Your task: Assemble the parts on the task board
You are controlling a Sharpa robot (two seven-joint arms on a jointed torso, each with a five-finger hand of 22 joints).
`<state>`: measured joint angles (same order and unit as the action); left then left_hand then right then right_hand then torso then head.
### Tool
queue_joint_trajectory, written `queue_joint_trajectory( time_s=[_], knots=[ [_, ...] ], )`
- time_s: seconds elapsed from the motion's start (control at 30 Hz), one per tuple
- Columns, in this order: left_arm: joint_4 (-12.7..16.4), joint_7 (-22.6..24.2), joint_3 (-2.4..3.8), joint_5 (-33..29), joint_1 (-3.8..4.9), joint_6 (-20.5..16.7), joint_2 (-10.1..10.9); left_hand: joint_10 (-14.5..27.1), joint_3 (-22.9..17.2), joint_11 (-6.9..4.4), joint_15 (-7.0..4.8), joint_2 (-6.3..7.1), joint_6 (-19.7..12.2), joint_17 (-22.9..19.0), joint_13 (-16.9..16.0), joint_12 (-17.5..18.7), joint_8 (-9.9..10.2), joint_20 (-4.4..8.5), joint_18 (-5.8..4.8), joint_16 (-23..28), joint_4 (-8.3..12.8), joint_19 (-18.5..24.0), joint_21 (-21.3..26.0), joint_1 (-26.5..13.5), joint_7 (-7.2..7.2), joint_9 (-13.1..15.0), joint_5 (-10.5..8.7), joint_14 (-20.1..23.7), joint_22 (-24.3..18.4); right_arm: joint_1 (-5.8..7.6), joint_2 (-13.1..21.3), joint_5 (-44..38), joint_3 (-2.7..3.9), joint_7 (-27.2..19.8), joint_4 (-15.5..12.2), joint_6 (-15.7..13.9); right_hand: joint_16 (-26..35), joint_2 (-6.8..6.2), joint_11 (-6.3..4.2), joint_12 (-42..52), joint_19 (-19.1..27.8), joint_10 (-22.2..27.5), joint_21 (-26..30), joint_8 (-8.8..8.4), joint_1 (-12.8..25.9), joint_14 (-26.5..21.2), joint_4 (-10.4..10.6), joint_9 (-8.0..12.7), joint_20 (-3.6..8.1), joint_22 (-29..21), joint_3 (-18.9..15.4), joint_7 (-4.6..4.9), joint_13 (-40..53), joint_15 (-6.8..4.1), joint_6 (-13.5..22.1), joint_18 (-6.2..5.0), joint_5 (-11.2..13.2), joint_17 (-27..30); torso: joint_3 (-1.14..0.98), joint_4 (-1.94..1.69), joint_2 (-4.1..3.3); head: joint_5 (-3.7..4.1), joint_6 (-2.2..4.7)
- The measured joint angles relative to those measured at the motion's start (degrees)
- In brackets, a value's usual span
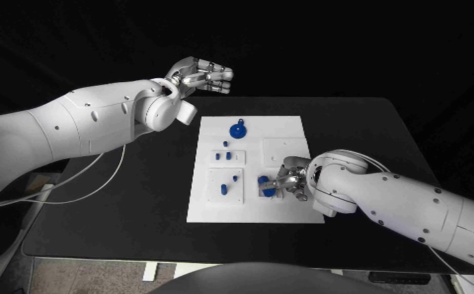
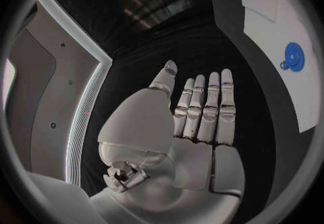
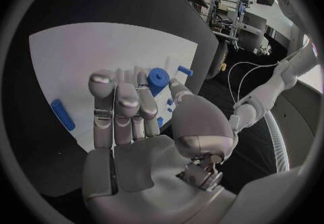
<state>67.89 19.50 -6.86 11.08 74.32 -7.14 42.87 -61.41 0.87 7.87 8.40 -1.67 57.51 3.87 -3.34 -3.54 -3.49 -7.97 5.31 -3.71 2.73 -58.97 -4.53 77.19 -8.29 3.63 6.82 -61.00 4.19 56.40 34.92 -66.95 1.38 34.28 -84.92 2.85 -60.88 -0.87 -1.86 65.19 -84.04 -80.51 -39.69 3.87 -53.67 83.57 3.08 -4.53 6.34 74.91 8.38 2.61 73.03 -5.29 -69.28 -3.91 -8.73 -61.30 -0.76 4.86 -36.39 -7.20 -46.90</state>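
From the head view I see the task board [image 1: 292,129] lying in the middle of the black bench [image 1: 129,198], with my left robot hand [image 1: 203,76] raised well clear of it past the far left corner, and my right robot hand [image 1: 288,181] low over the near right part, its fingers around a blue cylinder [image 1: 265,183]. A round blue part [image 1: 237,129] sits near the far edge, and a long blue part [image 1: 226,187] lies in a near-left recess. In the left wrist view my left robot hand [image 2: 192,127] is released, fingers straight and side by side, holding nothing, the round blue part [image 2: 293,56] off to the side. In the right wrist view my right robot hand [image 3: 132,121] seems to grasp the blue cylinder [image 3: 157,81] between thumb and fingers. My worry is a tilt: pressed down off-axis, the cylinder could jam or pop loose. The bench is matte black, the room behind dark.
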Motion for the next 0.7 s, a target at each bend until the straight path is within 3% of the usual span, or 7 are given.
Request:
queue_joint_trajectory(
  time_s=[0.13, 0.2, 0.23, 0.3, 0.4, 0.47, 0.7],
  knots=[
    [0.0, 0.0, 0.0, 0.0, 0.0, 0.0, 0.0, 0.0, 0.0, 0.0, 0.0, -0.22, 0.0, 0.0, 0.0, 0.0, 0.0, 0.0, 0.0, 0.0, 0.0, 0.0, 0.0, -0.2, 0.0, 0.0, 0.0, 0.0, 0.0, 0.05, -0.3, 0.4, 0.0, 0.0, 0.1, -0.5, 0.0, 0.89, -0.18, 0.0, 0.0, -0.2, -0.1, 0.0, 0.9, 0.0, -0.7, 0.0, 0.0, 0.0, 0.8, -0.06, 0.1, 0.0, -0.1, 0.0, -4.9, 0.0, -0.01, 0.02, 0.0, -0.03, 0.05],
    [0.0, 0.0, 0.0, 0.0, 0.0, 0.0, 0.0, 0.0, 0.0, 0.0, 0.0, -0.22, 0.0, 0.0, 0.0, 0.0, 0.0, 0.0, 0.0, 0.0, 0.0, 0.0, 0.0, -0.2, 0.0, 0.0, 0.0, 0.0, 0.0, 0.07, -0.4, 0.6, 0.0, 0.0, 0.2, -0.6, 0.0, 1.28, -0.17, 0.0, 0.0, -0.2, -0.1, 0.0, 1.4, 0.0, -1.4, 0.0, 0.0, 0.0, 2.7, -0.06, 0.1, 0.0, -0.1, 0.0, -4.9, 0.0, -0.01, 0.02, 0.0, -0.04, 0.05],
    [0.0, 0.0, 0.0, 0.0, 0.0, 0.0, 0.0, 0.0, 0.0, 0.0, 0.0, -0.22, 0.0, 0.0, 0.0, 0.0, 0.0, 0.0, 0.0, 0.0, 0.0, 0.0, 0.0, -0.2, 0.0, 0.0, 0.0, 0.0, 0.0, 0.07, -0.4, 0.7, 0.0, 0.0, 0.2, -0.7, 0.0, 0.72, -0.17, 0.0, 0.0, -0.2, -0.1, 0.0, 2.9, 0.0, -2.0, 0.0, 0.0, 0.0, 4.4, -0.06, 0.1, 0.0, -0.1, 0.0, -4.9, 0.0, -0.01, 0.02, 0.0, -0.04, 0.06],
    [0.0, -0.1, 0.0, 0.0, 0.0, 0.0, 0.0, 0.0, 0.0, 0.0, 0.0, -0.22, 0.0, 0.0, 0.0, 0.0, 0.0, 0.0, 0.0, 0.0, 0.0, 0.0, 0.0, -0.2, 0.0, 0.0, 0.0, 0.0, 0.0, 0.09, -0.5, 0.9, 0.0, 0.0, 0.2, -0.8, 0.0, 0.23, -0.17, 0.0, 0.0, -0.2, -0.1, 0.0, 3.3, 0.0, -2.1, 0.0, 0.0, 0.0, 4.7, -0.06, 0.1, 0.01, -0.1, 0.0, -2.9, 0.0, -0.01, 0.02, 0.0, -0.04, 0.06],
    [0.0, -0.1, 0.0, 0.0, 0.0, 0.0, 0.0, 0.0, 0.0, 0.0, 0.0, -0.22, 0.0, 0.0, 0.0, 0.0, 0.0, 0.0, 0.0, 0.0, 0.0, 0.0, 0.0, -0.2, 0.0, 0.0, 0.0, 0.0, 0.0, 0.12, -0.6, 1.3, 0.0, -0.1, 0.2, -0.8, 0.0, -0.72, -0.17, 0.0, 0.0, -0.2, -0.1, -0.11, 4.0, 0.0, 0.0, 0.0, 0.0, 0.0, 3.7, -0.06, 0.1, 0.01, -0.1, 0.01, 4.0, 0.0, -0.01, 0.02, 0.0, -0.01, 0.08],
    [0.0, -0.1, 0.0, 0.0, 0.0, 0.0, 0.0, 0.0, 0.0, 0.0, 0.0, -0.22, 0.0, 0.0, 0.0, 0.0, 0.0, 0.0, 0.0, 0.0, 0.0, 0.0, 0.0, -0.2, 0.0, 0.0, 0.0, 0.0, 0.0, 0.15, -0.7, 1.5, 0.01, -0.2, 0.2, -0.9, 0.0, -1.14, -0.17, 0.0, 0.0, -0.2, -0.1, -0.11, 3.3, 0.0, 2.0, -0.2, 0.0, 0.0, 0.4, -0.06, 0.1, 0.01, -0.1, 0.0, 5.2, 0.0, -0.01, 0.02, 0.0, 0.02, 0.09],
    [0.0, -0.1, -0.01, 0.0, 0.0, 0.0, 0.0, 0.0, 0.0, 0.0, 0.0, -0.22, 0.0, 0.0, 0.0, 0.0, 0.0, 0.0, 0.0, 0.0, 0.0, 0.0, 0.0, -0.2, 0.0, 0.0, 0.0, 0.0, 0.0, 0.19, -0.2, 2.0, 0.03, -0.4, 0.2, -0.8, 0.0, -0.09, -0.17, 0.0, 0.0, -0.2, -0.1, -0.11, 2.3, 0.0, 2.7, -0.2, 0.0, 0.0, -9.6, -0.06, 0.1, 0.01, -0.1, 0.0, 5.6, 0.0, -0.04, 0.04, 0.0, 0.09, 0.08]
  ],
)
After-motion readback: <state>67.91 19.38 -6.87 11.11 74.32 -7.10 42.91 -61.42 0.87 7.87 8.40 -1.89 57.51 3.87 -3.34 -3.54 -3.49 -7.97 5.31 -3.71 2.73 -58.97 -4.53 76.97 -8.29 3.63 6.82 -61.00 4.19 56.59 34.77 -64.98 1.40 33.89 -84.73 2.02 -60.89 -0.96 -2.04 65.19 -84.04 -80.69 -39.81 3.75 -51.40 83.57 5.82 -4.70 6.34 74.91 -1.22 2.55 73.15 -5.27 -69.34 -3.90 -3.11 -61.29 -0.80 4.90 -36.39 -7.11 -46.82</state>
